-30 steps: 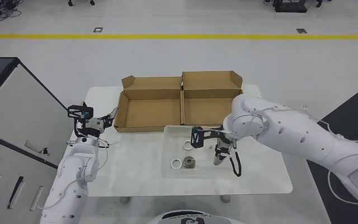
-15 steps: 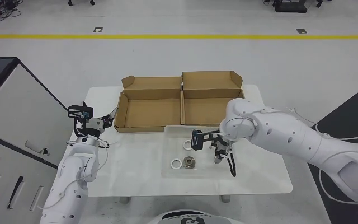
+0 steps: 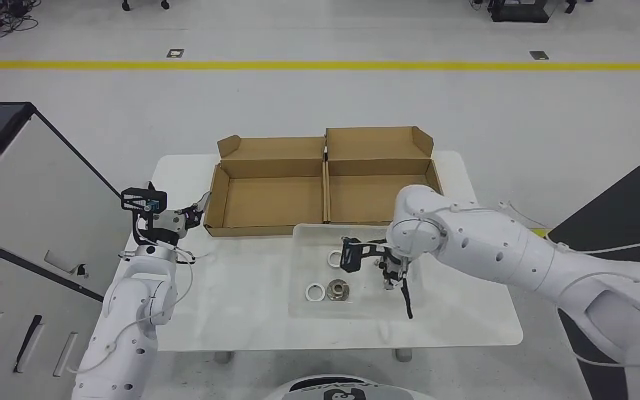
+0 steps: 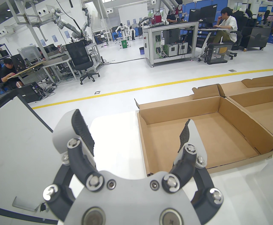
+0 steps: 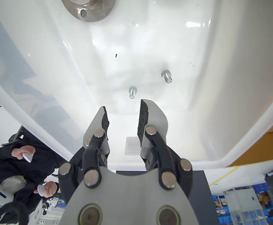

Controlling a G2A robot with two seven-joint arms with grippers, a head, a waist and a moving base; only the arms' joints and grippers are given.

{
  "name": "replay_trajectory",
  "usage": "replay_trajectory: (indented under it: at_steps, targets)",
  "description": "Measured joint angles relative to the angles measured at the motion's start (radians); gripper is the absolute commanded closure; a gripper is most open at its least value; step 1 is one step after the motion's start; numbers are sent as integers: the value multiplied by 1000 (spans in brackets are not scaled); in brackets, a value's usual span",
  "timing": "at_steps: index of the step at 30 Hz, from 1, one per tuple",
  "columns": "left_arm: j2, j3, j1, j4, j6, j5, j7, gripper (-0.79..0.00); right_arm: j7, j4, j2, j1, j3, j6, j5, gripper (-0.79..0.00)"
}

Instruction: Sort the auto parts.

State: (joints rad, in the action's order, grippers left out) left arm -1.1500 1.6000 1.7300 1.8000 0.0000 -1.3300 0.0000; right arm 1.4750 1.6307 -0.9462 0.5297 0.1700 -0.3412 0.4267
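Note:
A shallow white tray (image 3: 365, 303) lies at the table's middle. In it are a white ring (image 3: 315, 292), a metal hub (image 3: 340, 290) and a second ring (image 3: 333, 260). My right gripper (image 3: 388, 272) hangs over the tray's right half. In the right wrist view it (image 5: 124, 110) is open and holds nothing. Just past its fingertips lies a small bolt (image 5: 132, 92), a second bolt (image 5: 166, 76) sits farther off, and the metal hub (image 5: 88, 10) shows at the edge. My left gripper (image 4: 132, 121) is open and empty, at the table's left side (image 3: 190, 215).
Two open cardboard boxes stand side by side behind the tray, the left box (image 3: 268, 198) and the right box (image 3: 372, 195). The left box (image 4: 198, 132) lies just ahead of my left gripper. The tray wall (image 5: 224, 85) curves up beside the bolts.
My right arm has moved, and its gripper has come down toward the tray. The left arm has kept still.

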Motion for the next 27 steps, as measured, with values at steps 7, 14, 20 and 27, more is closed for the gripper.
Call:
replay_trajectory:
  at_steps: [7, 14, 20, 27]
  targets:
    - [0, 0, 0, 0, 0, 0, 0, -785, 10, -22, -20, 17, 0, 6, 25, -292]
    - [0, 0, 0, 0, 0, 0, 0, -785, 15, -42, -36, 28, 0, 11, 41, -280]
    - [0, 0, 0, 0, 0, 0, 0, -785, 10, -57, -47, 37, 0, 7, 48, -265]
    - [0, 0, 0, 0, 0, 0, 0, -785, 5, -71, -59, 42, 0, 2, 59, -240]
